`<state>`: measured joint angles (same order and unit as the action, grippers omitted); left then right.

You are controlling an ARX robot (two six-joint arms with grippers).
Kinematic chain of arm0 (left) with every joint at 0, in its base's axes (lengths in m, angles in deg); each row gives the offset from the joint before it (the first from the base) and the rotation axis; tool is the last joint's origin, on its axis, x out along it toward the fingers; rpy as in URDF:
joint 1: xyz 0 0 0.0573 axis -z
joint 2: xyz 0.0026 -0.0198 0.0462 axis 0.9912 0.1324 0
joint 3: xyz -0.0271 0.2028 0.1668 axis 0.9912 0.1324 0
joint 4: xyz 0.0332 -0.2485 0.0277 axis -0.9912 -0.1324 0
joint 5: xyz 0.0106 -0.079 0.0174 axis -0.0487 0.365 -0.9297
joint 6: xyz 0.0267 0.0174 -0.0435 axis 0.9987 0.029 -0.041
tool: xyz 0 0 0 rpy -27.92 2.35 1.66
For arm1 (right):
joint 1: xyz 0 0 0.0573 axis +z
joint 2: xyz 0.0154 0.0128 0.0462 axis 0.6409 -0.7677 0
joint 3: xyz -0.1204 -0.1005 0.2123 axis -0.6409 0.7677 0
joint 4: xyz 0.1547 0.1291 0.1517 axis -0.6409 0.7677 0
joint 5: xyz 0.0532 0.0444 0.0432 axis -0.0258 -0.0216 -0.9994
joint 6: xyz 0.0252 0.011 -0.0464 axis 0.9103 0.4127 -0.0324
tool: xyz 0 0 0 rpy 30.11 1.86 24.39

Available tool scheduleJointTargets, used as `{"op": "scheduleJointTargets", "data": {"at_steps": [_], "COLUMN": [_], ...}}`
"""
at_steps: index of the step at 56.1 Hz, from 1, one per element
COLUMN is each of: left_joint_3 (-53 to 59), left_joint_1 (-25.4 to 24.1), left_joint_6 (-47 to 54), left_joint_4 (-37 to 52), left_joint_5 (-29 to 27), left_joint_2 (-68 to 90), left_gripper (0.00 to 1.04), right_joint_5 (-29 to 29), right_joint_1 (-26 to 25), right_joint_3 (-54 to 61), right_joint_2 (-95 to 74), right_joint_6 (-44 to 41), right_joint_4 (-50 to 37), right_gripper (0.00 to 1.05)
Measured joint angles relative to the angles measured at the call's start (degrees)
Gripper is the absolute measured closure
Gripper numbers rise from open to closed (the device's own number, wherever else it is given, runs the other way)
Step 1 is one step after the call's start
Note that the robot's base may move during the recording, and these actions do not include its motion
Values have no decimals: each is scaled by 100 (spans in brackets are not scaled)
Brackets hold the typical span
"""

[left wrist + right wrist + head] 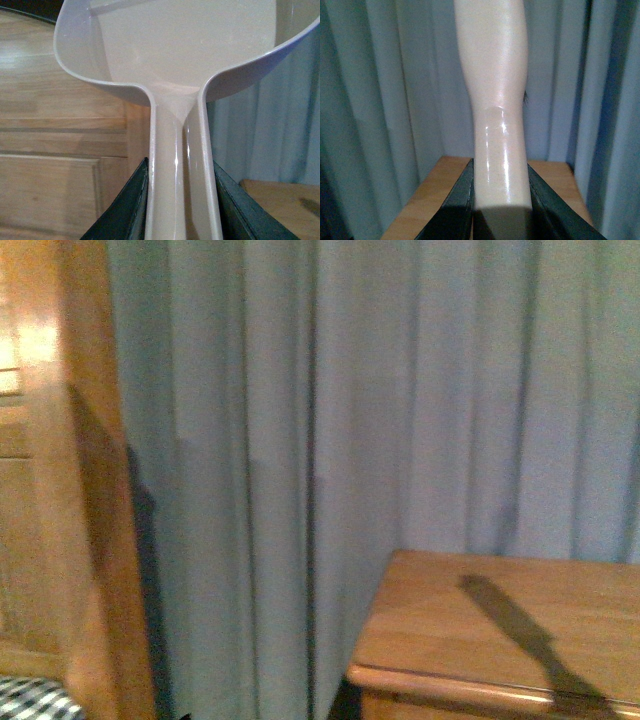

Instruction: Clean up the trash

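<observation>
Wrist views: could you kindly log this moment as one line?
left gripper: shut on dustpan handle | right gripper: shut on cream handle | trash: not in view

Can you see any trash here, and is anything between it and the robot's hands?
No trash shows in any view, so blockage cannot be judged. The left gripper holds a dustpan by its handle; the right gripper holds a pale handle. Ahead: a curtain and a wooden table.

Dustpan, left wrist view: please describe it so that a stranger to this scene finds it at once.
Between the wooden panel and the grey-blue curtain, the left gripper clamps in its dark jaws a pale dustpan by its grooved handle. Unlike the rounded cream handle in the right gripper, it widens into a broad rimmed scoop.
</observation>
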<state>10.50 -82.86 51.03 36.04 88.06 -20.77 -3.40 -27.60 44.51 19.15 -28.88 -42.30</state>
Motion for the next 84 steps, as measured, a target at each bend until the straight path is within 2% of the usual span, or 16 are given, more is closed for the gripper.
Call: {"op": "scheduleJointTargets", "data": {"at_steps": [84], "left_joint_3": [17], "left_joint_1": [-4], "left_joint_6": [-4], "left_joint_4": [-15], "left_joint_5": [-59], "left_joint_2": [-24], "left_gripper": [76], "right_joint_5": [-28], "right_joint_1": [15], "right_joint_3": [0], "right_joint_2": [-9], "right_joint_6": [-2], "right_joint_4": [2], "right_gripper": [84]}}
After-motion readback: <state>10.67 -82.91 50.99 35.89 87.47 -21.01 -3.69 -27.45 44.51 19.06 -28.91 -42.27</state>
